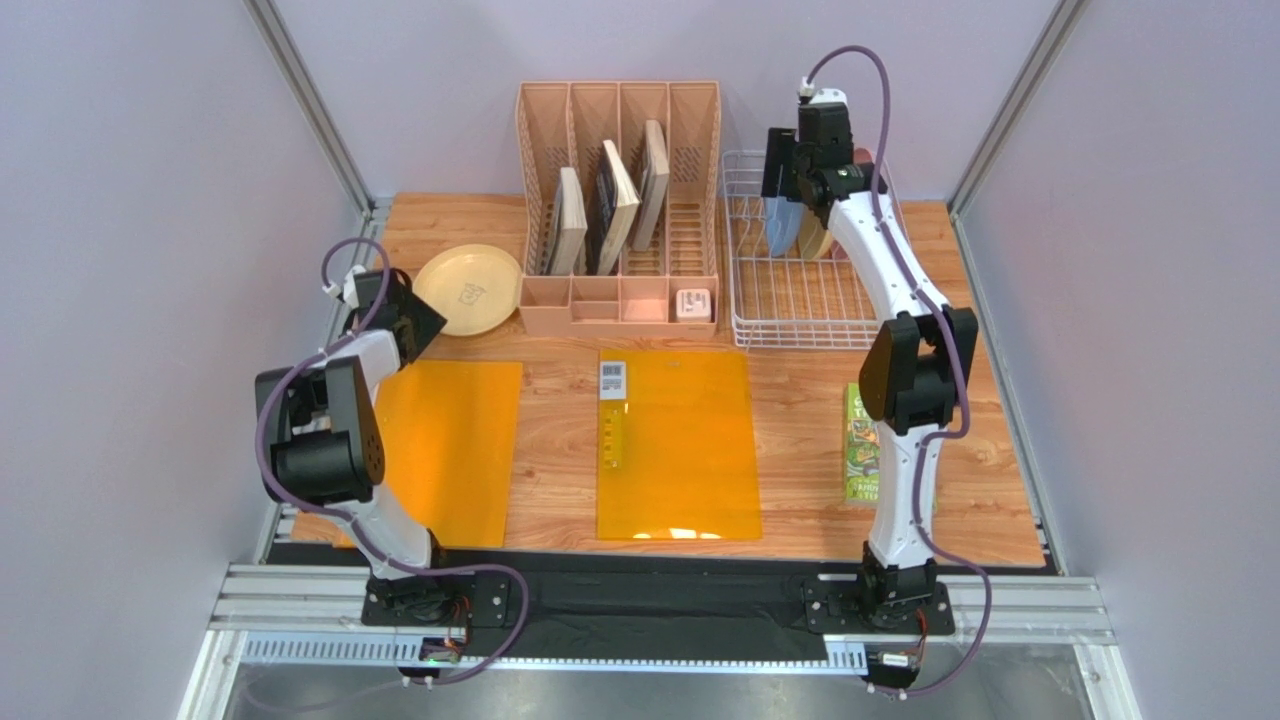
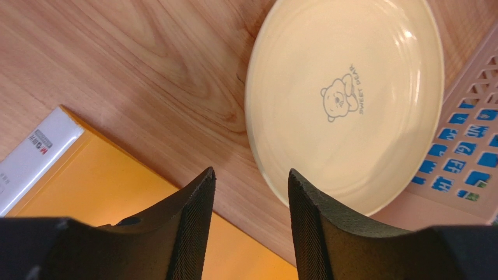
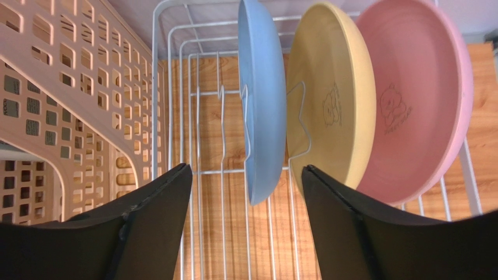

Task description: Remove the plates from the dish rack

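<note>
A pale yellow plate (image 1: 469, 284) (image 2: 345, 99) lies flat on the table left of the organizer. My left gripper (image 2: 251, 175) (image 1: 403, 311) hovers just at its near-left rim, open, nothing between the fingers. In the white wire dish rack (image 1: 792, 308) (image 3: 199, 116) three plates stand on edge: light blue (image 3: 260, 111) (image 1: 781, 225), tan (image 3: 333, 105) and pink (image 3: 418, 99). My right gripper (image 3: 245, 172) (image 1: 804, 165) is above the rack, open, its fingers straddling the blue plate's near rim without touching it.
A pink-beige slotted organizer (image 1: 619, 210) (image 3: 70, 87) with books stands between plate and rack. Two orange sheets (image 1: 676, 443) (image 1: 446, 447) lie on the table, one with a small white card (image 1: 613, 375). A green packet (image 1: 861, 440) lies by the right arm.
</note>
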`<state>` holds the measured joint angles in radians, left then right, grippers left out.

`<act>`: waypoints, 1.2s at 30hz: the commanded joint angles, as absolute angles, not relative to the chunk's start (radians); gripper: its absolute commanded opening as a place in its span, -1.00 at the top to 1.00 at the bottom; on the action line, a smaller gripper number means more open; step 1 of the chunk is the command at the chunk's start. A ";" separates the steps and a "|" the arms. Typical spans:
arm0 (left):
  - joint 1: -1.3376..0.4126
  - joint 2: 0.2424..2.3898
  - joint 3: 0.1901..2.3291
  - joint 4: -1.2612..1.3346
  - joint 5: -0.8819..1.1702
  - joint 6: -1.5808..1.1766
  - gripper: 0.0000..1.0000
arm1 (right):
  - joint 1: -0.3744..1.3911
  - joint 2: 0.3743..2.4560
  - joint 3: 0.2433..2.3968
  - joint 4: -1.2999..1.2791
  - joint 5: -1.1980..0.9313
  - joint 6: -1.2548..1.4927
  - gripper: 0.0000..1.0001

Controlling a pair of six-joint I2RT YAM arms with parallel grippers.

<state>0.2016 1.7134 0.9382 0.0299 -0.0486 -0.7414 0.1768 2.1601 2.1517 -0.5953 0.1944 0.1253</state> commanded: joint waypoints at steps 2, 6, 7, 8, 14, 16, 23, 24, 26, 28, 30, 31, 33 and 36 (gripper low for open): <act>0.164 1.550 0.914 0.041 -0.083 -0.700 -0.11 | 0.199 2.247 2.275 -0.621 0.316 0.064 -0.27; 0.121 1.474 0.914 0.023 -0.052 -0.686 -0.11 | 0.204 2.287 2.319 -0.641 0.405 0.067 -0.27; 0.112 1.460 0.916 0.018 -0.045 -0.681 -0.11 | 0.203 2.293 2.319 -0.647 0.438 0.071 -0.27; 0.089 1.428 0.916 0.015 -0.038 -0.669 -0.11 | 0.202 2.298 2.318 -0.649 0.446 0.072 -0.26; 0.035 1.326 0.904 0.006 -0.005 -0.657 -0.11 | 0.206 2.330 2.319 -0.630 0.456 0.057 0.00; 0.032 1.309 0.896 0.005 -0.005 -0.658 -0.12 | 0.207 2.335 2.321 -0.629 0.437 0.051 0.23; 0.028 1.286 0.879 0.006 0.026 -0.669 -0.12 | 0.267 2.330 2.322 -0.595 0.481 0.011 1.00; 0.028 1.282 0.871 0.011 0.025 -0.670 -0.12 | 0.281 2.329 2.319 -0.574 0.565 0.005 1.00; 0.026 1.273 0.871 0.014 0.025 -0.675 -0.12 | 0.319 2.319 2.300 -0.536 0.673 -0.034 1.00; 0.023 1.269 0.874 0.009 0.025 -0.675 -0.14 | 0.356 2.300 2.269 -0.453 0.819 -0.070 0.99; 0.020 1.259 0.880 0.005 0.025 -0.670 -0.15 | 0.374 2.281 2.228 -0.376 0.933 -0.090 1.00; 0.018 1.250 0.882 0.005 0.022 -0.669 -0.16 | 0.385 2.261 2.214 -0.353 0.974 -0.109 1.00; 0.015 1.244 0.888 -0.029 0.025 -0.666 -0.20 | 0.393 2.234 2.168 -0.301 1.046 -0.129 1.00; 0.014 1.224 0.885 -0.032 0.037 -0.663 -0.35 | 0.408 2.146 2.094 -0.263 1.078 -0.127 0.99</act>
<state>0.0196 1.2720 0.8722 -0.0189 0.0189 -0.6762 0.3782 2.3173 2.1471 -0.4282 0.9623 -0.0925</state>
